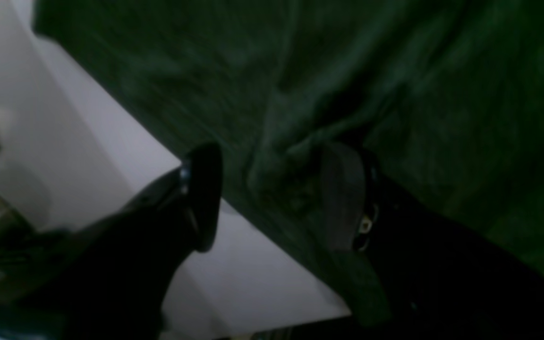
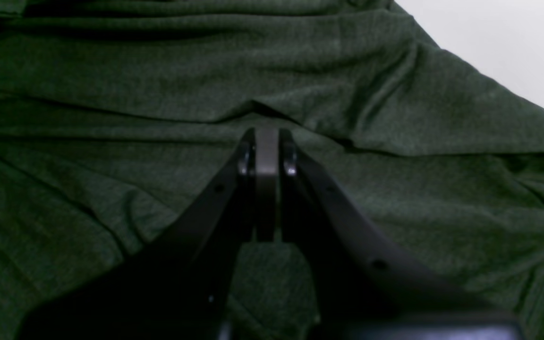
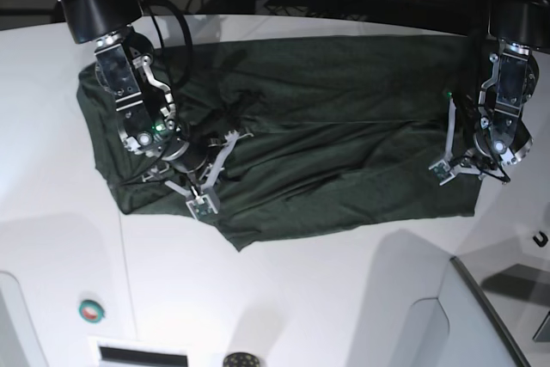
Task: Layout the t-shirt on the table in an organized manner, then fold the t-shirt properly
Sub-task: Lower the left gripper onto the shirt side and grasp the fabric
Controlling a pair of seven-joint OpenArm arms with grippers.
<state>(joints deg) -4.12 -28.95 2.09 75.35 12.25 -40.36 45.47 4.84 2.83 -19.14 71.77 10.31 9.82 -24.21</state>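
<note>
Broadly, the t-shirt (image 3: 326,118) lies spread across the white surface (image 3: 51,238), a dark forest-green, plain knit with no print. It is far from smooth: long creases run sideways through its middle, and in the base view the lower hem runs in a slant, with one corner poking out toward the near edge. One end of the cloth bunches in soft folds under the right arm, while the other end reaches the left arm.

From the right wrist view the right jaws (image 2: 267,141) are clenched, tips pressed together with no gap, sitting at a raised ridge of fabric; whether any cloth is actually pinched between them cannot be told. Wrinkles fan out to both sides of those tips, and a bare patch of surface shows beyond the shirt's edge, up and to the side.

From the left wrist view, blurred and dim, the left jaws (image 1: 272,193) stand parted, with a puckered fold of the shirt's edge rising between the two fingers. One finger (image 1: 204,196) hangs over bare surface just outside the hem, the other lies over the green cloth
</note>
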